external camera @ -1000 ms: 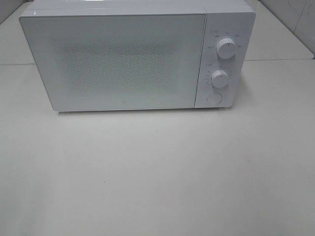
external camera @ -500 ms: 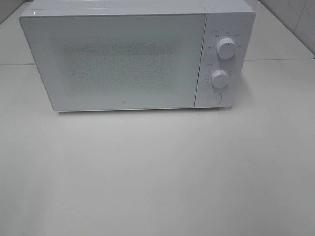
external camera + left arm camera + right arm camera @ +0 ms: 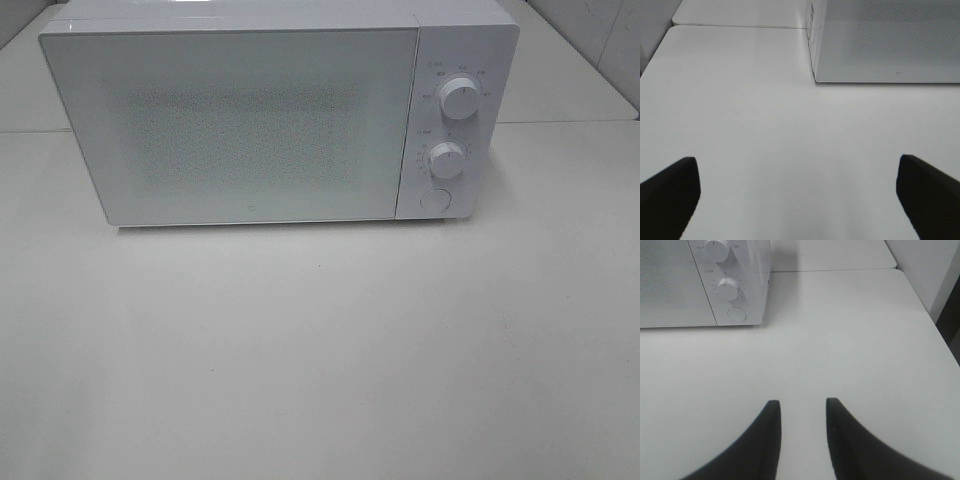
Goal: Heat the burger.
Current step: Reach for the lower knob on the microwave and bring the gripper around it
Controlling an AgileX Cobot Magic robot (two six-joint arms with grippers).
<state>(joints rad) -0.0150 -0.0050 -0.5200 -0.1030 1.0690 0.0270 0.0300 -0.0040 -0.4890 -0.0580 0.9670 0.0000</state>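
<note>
The burger shows in no view, and the microwave (image 3: 250,120) stands shut on the table (image 3: 320,350). Only the wrist views catch the grippers. The left gripper (image 3: 797,162) is spread wide, the right gripper (image 3: 802,404) narrowly parted, both empty.

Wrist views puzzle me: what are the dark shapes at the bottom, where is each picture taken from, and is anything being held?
This is a two-armed robot at a white table. The high view comes from a camera mounted above, looking down at a white microwave with its door shut, two knobs and a round button. The other two cameras ride on the arms' wrists. The dark shapes are jaws: the left gripper stands wide open, the right gripper narrower, with a gap. Both hold nothing. No burger shows in any view.
</note>
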